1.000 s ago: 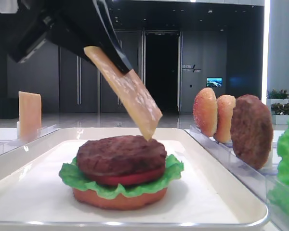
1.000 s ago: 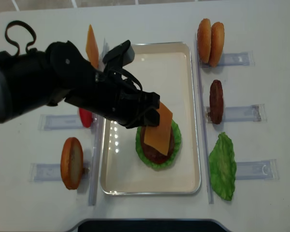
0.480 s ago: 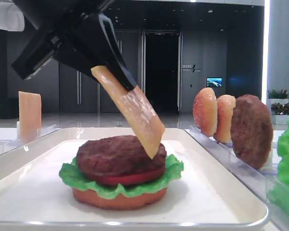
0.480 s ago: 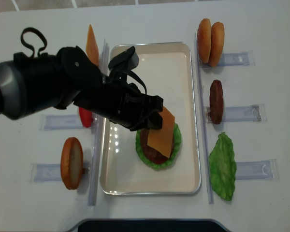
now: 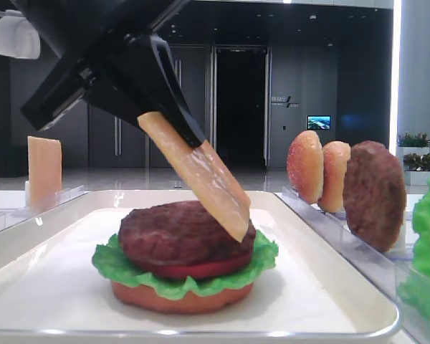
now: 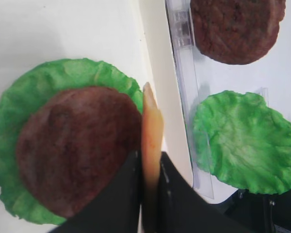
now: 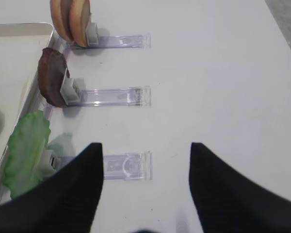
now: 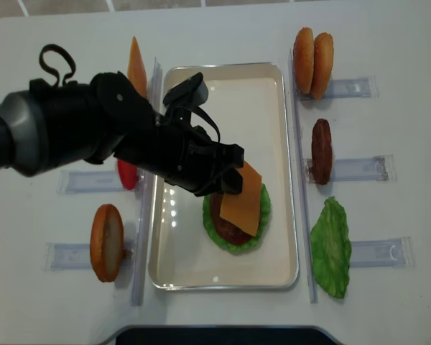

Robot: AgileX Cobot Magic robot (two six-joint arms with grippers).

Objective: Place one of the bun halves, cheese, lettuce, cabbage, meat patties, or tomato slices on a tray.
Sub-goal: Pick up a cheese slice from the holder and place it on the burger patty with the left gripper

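Pale orange cheese (image 5: 201, 183) is clamped in the left gripper (image 8: 226, 178), tilted, lower edge touching the meat patty (image 5: 183, 233) stacked on the white tray (image 8: 273, 129). Right gripper (image 7: 143, 194) stands spread apart, holding nothing. No legible writing is visible.

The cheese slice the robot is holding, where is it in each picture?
Low front view: cheese slants down from the left gripper, centre.
Right wrist view: not in it.
Left wrist view: thin edge, centre.
Overhead view: orange square, centre-right.
Shared landmark: the stacked meat patty beneath it.
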